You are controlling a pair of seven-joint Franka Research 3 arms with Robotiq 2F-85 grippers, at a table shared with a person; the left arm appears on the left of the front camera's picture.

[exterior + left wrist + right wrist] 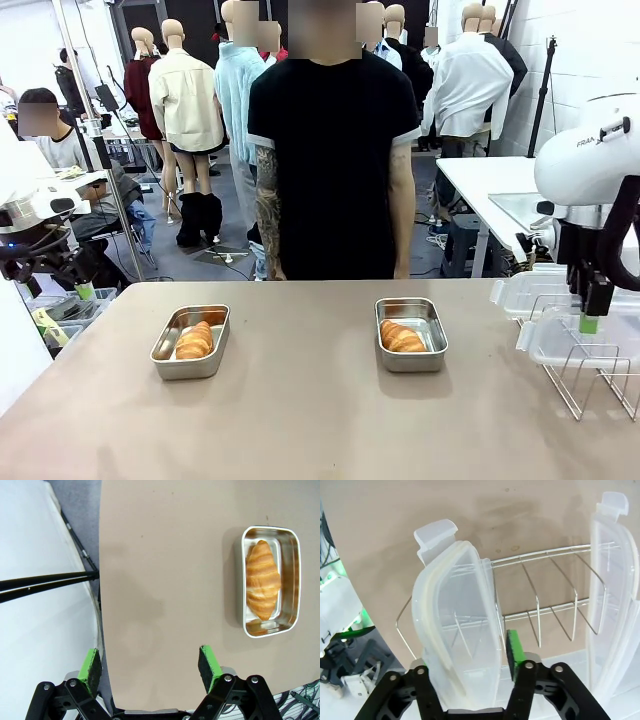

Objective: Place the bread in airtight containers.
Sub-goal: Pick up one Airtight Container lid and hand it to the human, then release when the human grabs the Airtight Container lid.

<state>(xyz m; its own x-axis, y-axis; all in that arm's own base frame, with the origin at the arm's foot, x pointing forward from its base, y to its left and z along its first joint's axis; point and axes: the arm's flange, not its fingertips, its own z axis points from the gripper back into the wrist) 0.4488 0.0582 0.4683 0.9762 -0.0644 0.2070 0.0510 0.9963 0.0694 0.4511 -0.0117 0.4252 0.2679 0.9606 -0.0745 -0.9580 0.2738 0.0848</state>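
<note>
Two steel tubs sat open-topped on the tabletop (300, 430), well apart from each other and toward its far side. The left tub (186, 368) lay left of the middle and the right tub (412, 362) right of it. One golden-brown, ridged bread roll rested inside each. The left roll (195, 340) lay lengthwise in its tub, and the right roll (402, 338) lay slightly slanted on the floor of its own. A person (333, 160) in a black T-shirt stood at the far edge, between the two tubs, with both arms hanging down.

The left end effector (150, 667) hung over the left edge of the tabletop with its jaws wide apart and nothing between them. Its green pads (91, 666) faced bare surface, and the left tub with its roll lay well apart from it, farther in on the tabletop.

The right end effector (590, 318) hung at the right side of the tabletop, over a wire rack (585, 380) that held two clear plastic lids on edge. From the wrist, the near lid (455, 625) stood between the fingers. One green pad (512, 647) sat just beside the lid's rim, while the other finger was hidden behind the cloudy plastic. I could not tell whether the jaws gripped the lid or only straddled it. The second lid (615, 605) stood in another slot of the rack, apart from the first.
</note>
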